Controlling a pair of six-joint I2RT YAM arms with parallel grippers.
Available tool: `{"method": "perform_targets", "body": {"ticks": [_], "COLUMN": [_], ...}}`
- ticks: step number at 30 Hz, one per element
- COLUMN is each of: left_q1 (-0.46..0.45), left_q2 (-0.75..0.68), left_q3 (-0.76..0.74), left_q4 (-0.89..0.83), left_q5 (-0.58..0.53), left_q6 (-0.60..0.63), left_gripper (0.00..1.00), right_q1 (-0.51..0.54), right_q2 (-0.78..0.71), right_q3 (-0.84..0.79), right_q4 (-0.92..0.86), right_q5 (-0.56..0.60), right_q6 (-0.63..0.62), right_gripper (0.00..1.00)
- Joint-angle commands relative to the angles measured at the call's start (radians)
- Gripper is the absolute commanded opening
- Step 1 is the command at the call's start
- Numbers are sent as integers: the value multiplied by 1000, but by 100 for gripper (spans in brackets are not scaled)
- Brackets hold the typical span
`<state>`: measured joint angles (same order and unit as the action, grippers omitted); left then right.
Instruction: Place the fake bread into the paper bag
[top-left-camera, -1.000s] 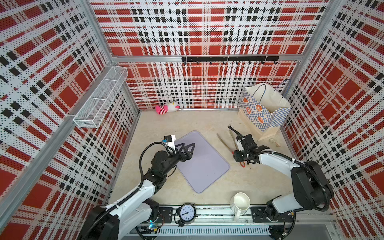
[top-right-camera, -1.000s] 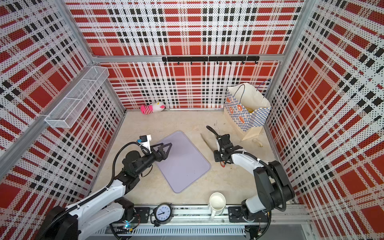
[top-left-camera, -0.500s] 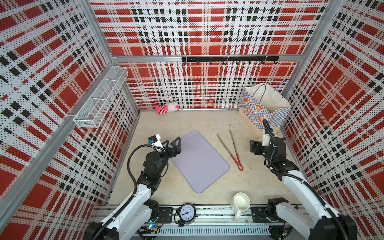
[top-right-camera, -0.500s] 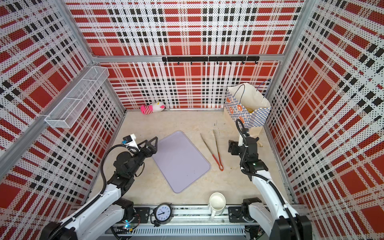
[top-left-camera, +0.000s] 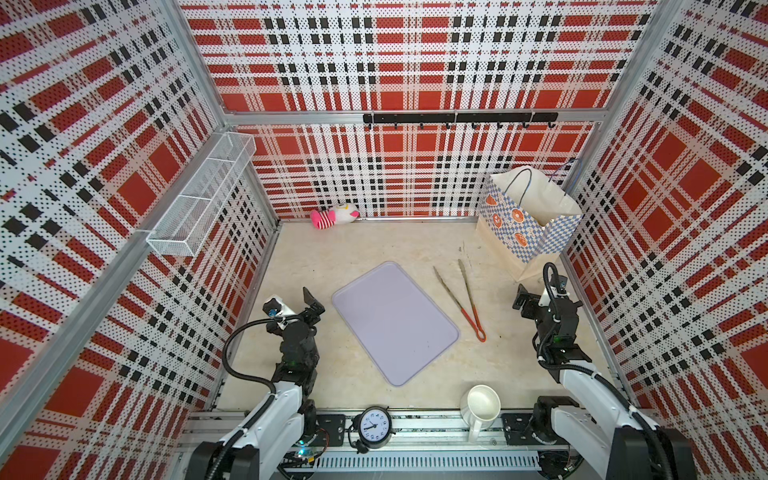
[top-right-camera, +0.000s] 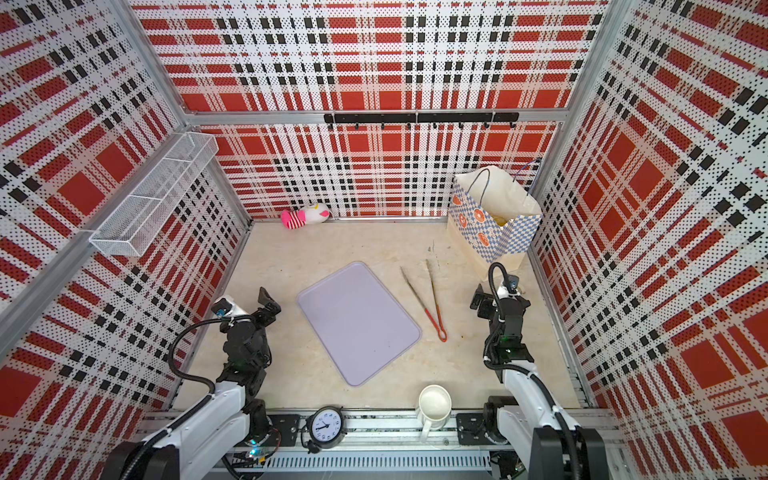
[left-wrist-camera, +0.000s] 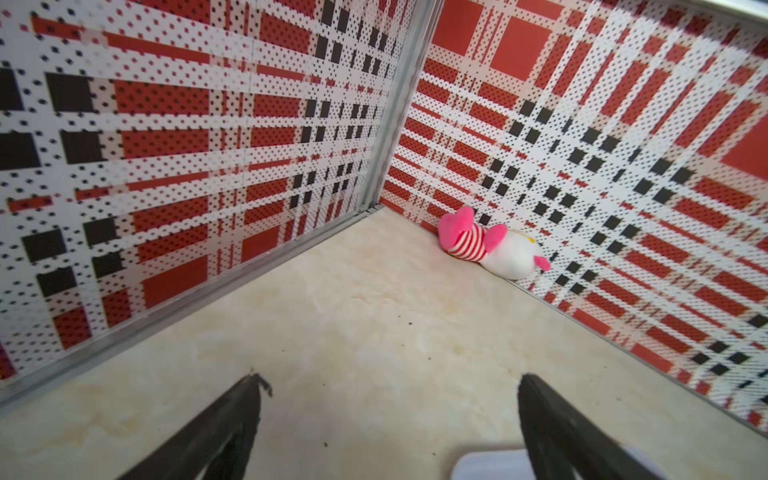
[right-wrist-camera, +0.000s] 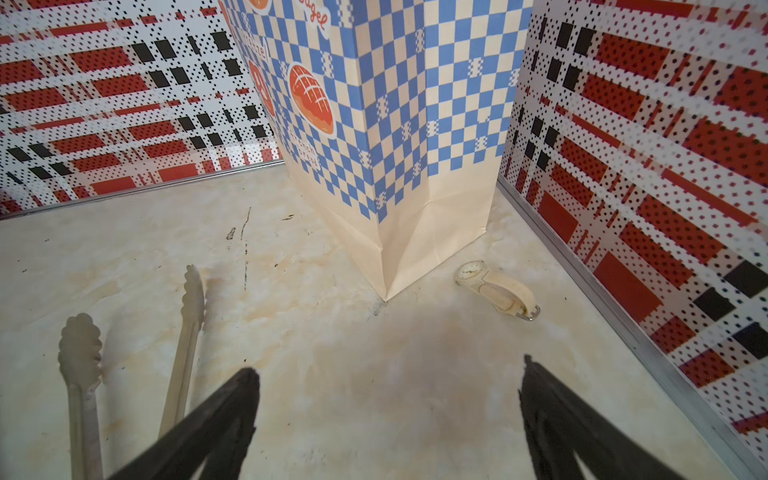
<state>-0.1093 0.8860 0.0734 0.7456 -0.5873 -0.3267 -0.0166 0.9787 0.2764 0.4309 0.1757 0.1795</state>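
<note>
Jaws spread wide and empty on both: left gripper just left of flat lilac plastic tray, right gripper near tall cream blue-checked paper bag, far right.

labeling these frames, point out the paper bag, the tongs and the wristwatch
paper bag (top-left-camera: 505, 232), in a top view, printed front face
tongs (right-wrist-camera: 81, 353), right wrist view, scalloped tip
wristwatch (right-wrist-camera: 468, 272), right wrist view, dial
</note>
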Motion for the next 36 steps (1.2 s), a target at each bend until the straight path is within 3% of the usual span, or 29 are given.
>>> {"method": "perform_targets", "body": {"ticks": [1,5,12,17,23,26,31,36], "left_q1": [15,25,40,106,78,34,37,38], "left_q2": [76,199,355,502,706,684,695,695], "left_q3": [-47,-48,-4,4,19,66,103,105], "left_q4": [251,376,518,706,908,772,733,729], "left_q5": [-68,-30,-20,147,232,193,188,190], "left_q6": [132,195,251,215,284,326,322,321], "left_gripper": [98,98,98,98,98,98,98,98], "right_q1": [-3,3,15,75,119,120,119,103], "right_q2": [72,204,353,481,625,603,601,597], "right_q3": [-51,-134,-137,-126,-134,-109,-31,-8], "right_q4": [281,562,766,889,1056,980,835,779], "right_q5": [-48,-97,-136,-97,-25,-1,85,63], "right_q6": [-78,-142,-126,-168,-206,-192,-166,-147], "right_gripper": [100,100,100,100,100,100,100,100]}}
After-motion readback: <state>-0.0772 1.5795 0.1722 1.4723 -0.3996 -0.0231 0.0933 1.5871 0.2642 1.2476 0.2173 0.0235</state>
